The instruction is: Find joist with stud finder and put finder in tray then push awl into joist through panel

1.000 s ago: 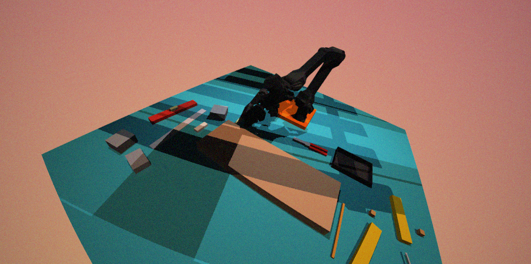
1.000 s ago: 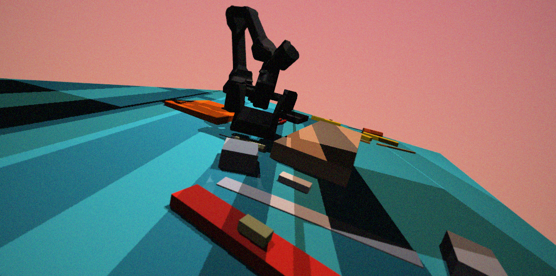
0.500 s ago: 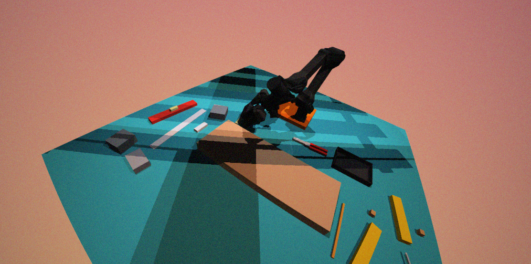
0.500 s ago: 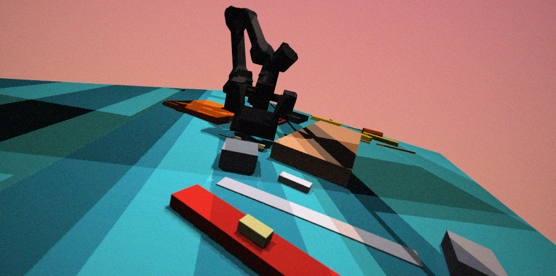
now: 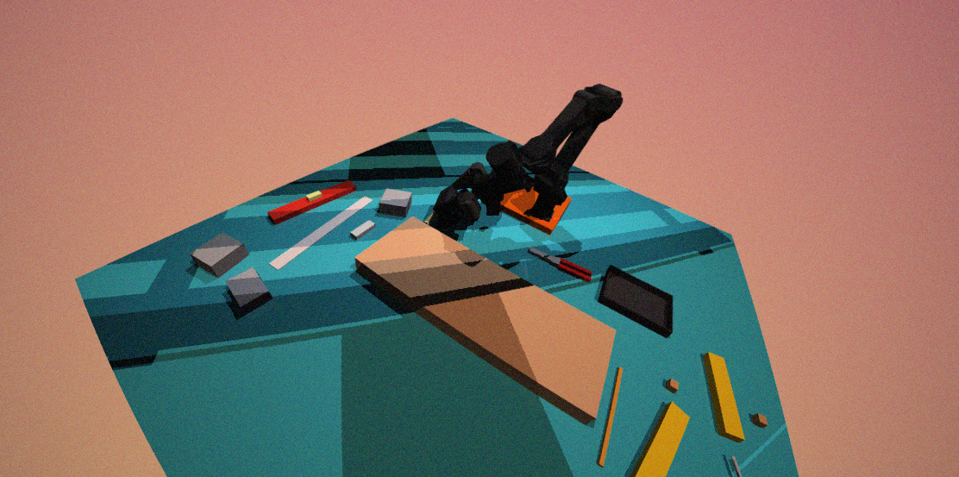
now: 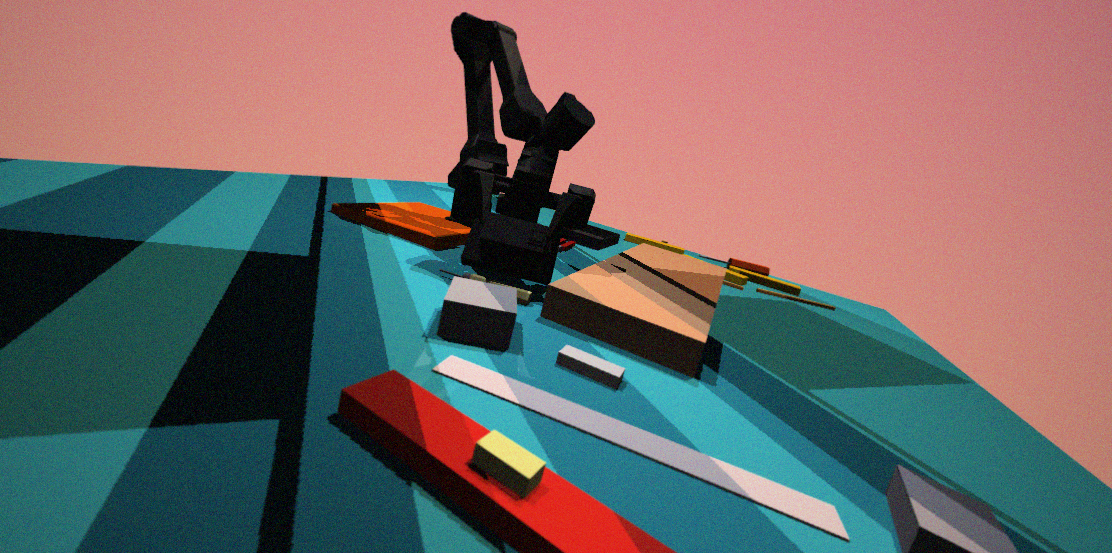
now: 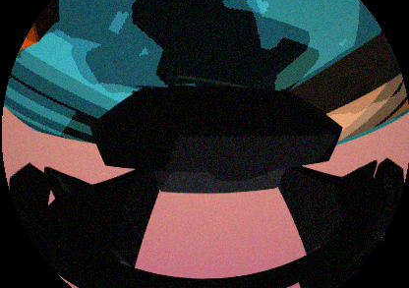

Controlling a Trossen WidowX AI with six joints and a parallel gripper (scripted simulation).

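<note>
My gripper (image 5: 456, 208) (image 6: 513, 238) is shut on the stud finder (image 5: 459, 213) (image 6: 509, 252) (image 7: 216, 134), a wide black block. It hangs low at the far corner of the tan floor panel (image 5: 429, 259) (image 6: 637, 302) (image 7: 368, 107), between the panel and a grey block (image 5: 394, 200) (image 6: 478, 308). I cannot tell if it touches the panel. The awl (image 5: 560, 262) (image 6: 566, 244), with a yellowish handle, lies on the table at the panel's far corner. The dark tray (image 5: 634, 298) (image 6: 597, 236) lies right of the awl. The joist is hidden.
The arm stands on an orange base plate (image 5: 523, 205) (image 6: 404, 218). A red level (image 5: 311, 200) (image 6: 466, 440), a pale ruler strip (image 5: 322, 232) (image 6: 622, 432), a small grey piece (image 5: 362, 229) (image 6: 591, 364) and two grey blocks (image 5: 219, 252) (image 5: 247, 289) lie left of the panel. Yellow bars (image 5: 723, 396) (image 5: 664, 440) lie at its near end.
</note>
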